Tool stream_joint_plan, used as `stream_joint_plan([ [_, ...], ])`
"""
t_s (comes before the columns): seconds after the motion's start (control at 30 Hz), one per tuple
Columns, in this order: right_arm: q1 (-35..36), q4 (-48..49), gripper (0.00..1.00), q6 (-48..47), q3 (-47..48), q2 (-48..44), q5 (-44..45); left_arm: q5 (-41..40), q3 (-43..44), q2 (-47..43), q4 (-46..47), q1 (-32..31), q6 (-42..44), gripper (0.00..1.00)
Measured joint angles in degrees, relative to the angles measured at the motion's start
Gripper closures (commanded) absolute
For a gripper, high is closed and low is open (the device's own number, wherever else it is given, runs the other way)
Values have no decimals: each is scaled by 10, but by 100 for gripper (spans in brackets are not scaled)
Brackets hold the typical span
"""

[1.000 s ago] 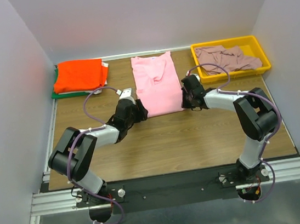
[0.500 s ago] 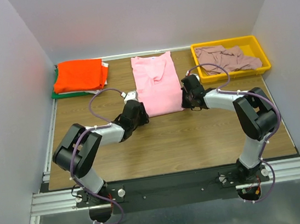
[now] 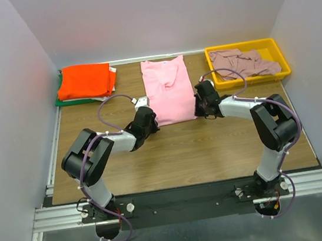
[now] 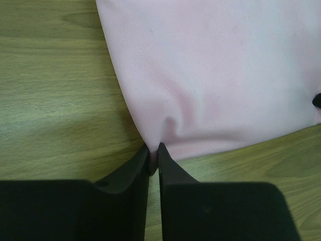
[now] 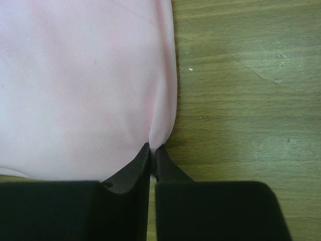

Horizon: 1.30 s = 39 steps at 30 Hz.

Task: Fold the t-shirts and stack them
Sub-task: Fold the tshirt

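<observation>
A light pink t-shirt (image 3: 167, 90) lies partly folded as a long strip in the middle of the table. My left gripper (image 3: 151, 122) is shut on its near left corner; the left wrist view shows pink cloth (image 4: 210, 85) pinched between the fingertips (image 4: 153, 150). My right gripper (image 3: 199, 111) is shut on the near right corner, the hem (image 5: 85, 90) bunched between its tips (image 5: 153, 149). A folded orange t-shirt (image 3: 86, 80) rests on a green one (image 3: 61, 99) at the back left. A mauve t-shirt (image 3: 242, 62) lies crumpled in the tray.
The yellow plastic tray (image 3: 280, 56) stands at the back right corner. Walls close in the table on the left, back and right. Bare wooden tabletop (image 3: 189, 152) stretches between the pink shirt and the arm bases.
My left gripper slid toward the shirt's near left corner and shut on it. My right gripper tightened on the near right corner without moving.
</observation>
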Motion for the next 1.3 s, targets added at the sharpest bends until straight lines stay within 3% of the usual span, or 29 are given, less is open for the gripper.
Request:
stream_joint_plan([
  [0.07,0,3,99,-1,-3,-2,-3,0,-9,-2,9,-3,-2,100],
  [0.27,0,-5,100,-1,-39,-42,-28,6,-39,-42,-12,-6,2,100],
  [0.63,7,-98,100,2,-103,-253,-56,61,-69,-273,-140,-28,16,100],
  [0.97,108,-252,100,54,-118,-467,-45,96,-99,-482,-272,-97,-26,100],
  [1.17,155,-310,100,92,-115,-517,-18,110,-112,-564,-301,-151,-75,100],
  [1.3,155,-322,100,105,-113,-530,24,121,-133,-567,-289,-158,-96,100],
])
